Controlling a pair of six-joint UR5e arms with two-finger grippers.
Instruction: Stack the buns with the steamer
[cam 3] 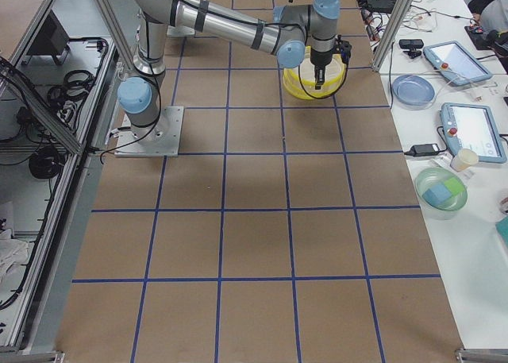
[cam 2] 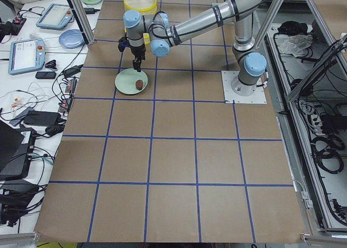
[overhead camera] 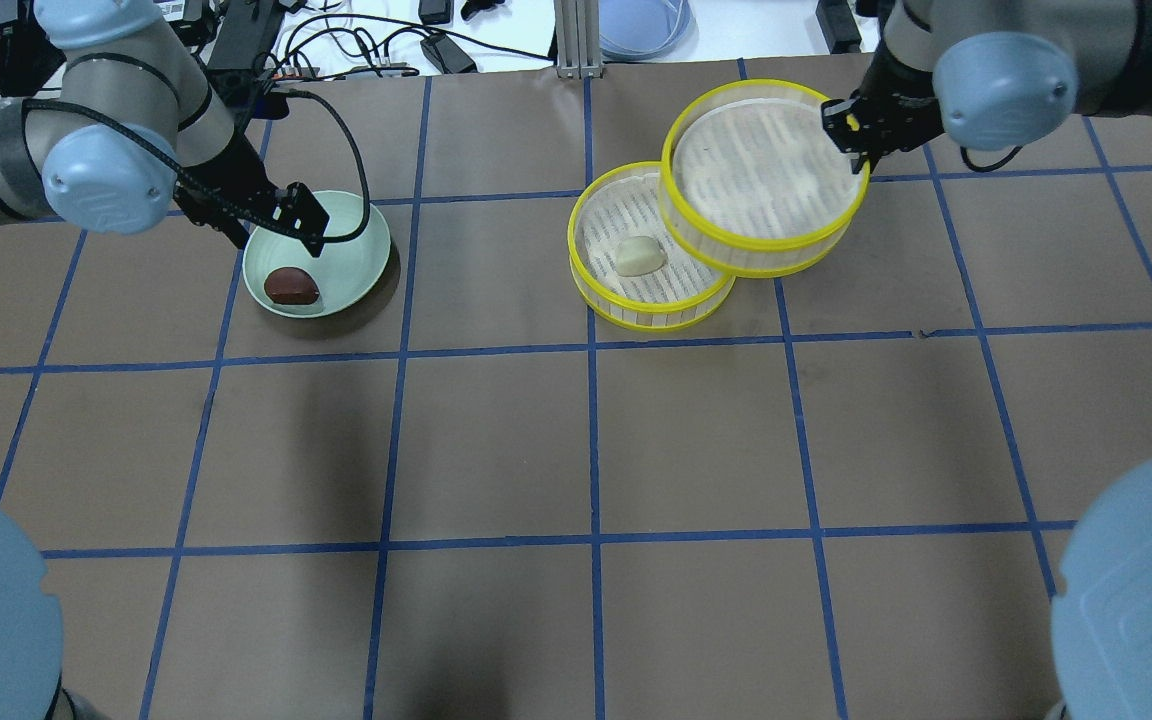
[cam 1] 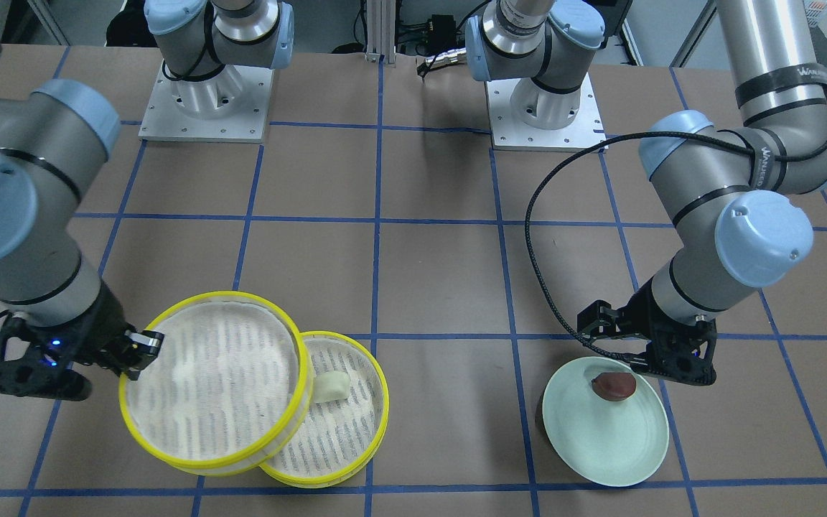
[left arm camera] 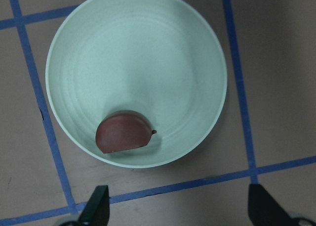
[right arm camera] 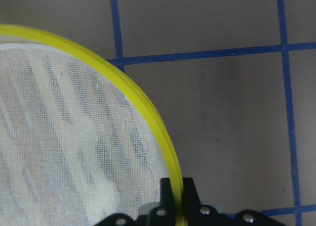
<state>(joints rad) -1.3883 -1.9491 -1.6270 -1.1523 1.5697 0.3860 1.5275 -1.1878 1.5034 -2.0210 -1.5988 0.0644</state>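
My right gripper point(overhead camera: 848, 128) is shut on the yellow rim of one steamer tray point(overhead camera: 761, 165) and holds it raised and tilted. This tray overlaps the second steamer tray point(overhead camera: 626, 290), which rests on the table with the cream-white bun point(overhead camera: 639, 255) in it. The right wrist view shows the rim point(right arm camera: 168, 152) pinched between the fingers. The dark reddish-brown bun point(left arm camera: 123, 132) lies in the pale green plate point(left arm camera: 148, 53). My left gripper point(left arm camera: 178, 208) is open and empty, hovering just off the plate's rim near the bun.
The brown table point(overhead camera: 596, 450) carries a grid of blue tape lines. Both arm bases point(cam 1: 205, 100) stand at the robot's edge. A cable point(overhead camera: 336, 130) loops from the left wrist over the plate. Cluttered side tables point(cam 2: 32, 52) lie beyond the table's far edge.
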